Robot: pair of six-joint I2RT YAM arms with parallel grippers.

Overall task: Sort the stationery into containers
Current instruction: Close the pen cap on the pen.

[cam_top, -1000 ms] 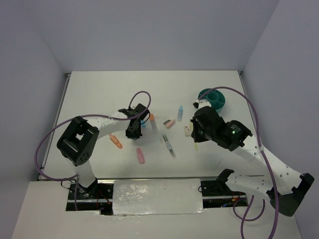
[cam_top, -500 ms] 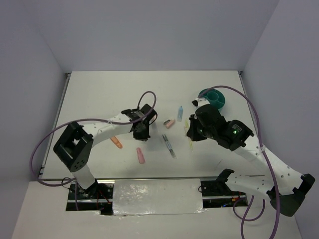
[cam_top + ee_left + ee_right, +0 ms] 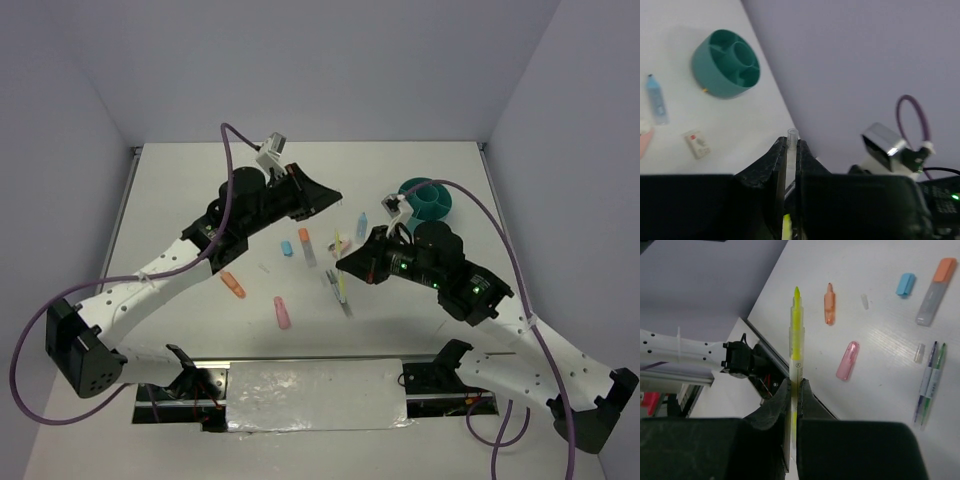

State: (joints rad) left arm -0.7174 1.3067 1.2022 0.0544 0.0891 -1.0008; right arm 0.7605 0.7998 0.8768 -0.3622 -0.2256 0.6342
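Note:
My left gripper [image 3: 333, 197] is raised over the table's middle, shut on a thin clear cap [image 3: 791, 145] that sticks out past its fingertips. My right gripper [image 3: 345, 263] is shut on a yellow highlighter pen [image 3: 795, 340] whose uncapped tip points away from the jaws. The round teal container [image 3: 427, 197] stands at the back right, also seen in the left wrist view as the teal container [image 3: 727, 62]. Loose stationery lies mid-table: an orange piece [image 3: 232, 285], a pink one [image 3: 282, 312], a blue cap [image 3: 286, 247], an orange-capped highlighter [image 3: 305, 243] and thin pens [image 3: 929, 385].
A blue highlighter [image 3: 656, 97] and a white eraser [image 3: 696, 143] lie near the container. Small clear caps [image 3: 864, 301] rest among the loose items. Grey walls close in the table at the back and on both sides. A purple cable [image 3: 235, 150] loops above the left arm.
The left arm has risen off the table and swung toward the back right with the clear cap in its jaws. The right gripper has moved left, carrying the yellow pen.

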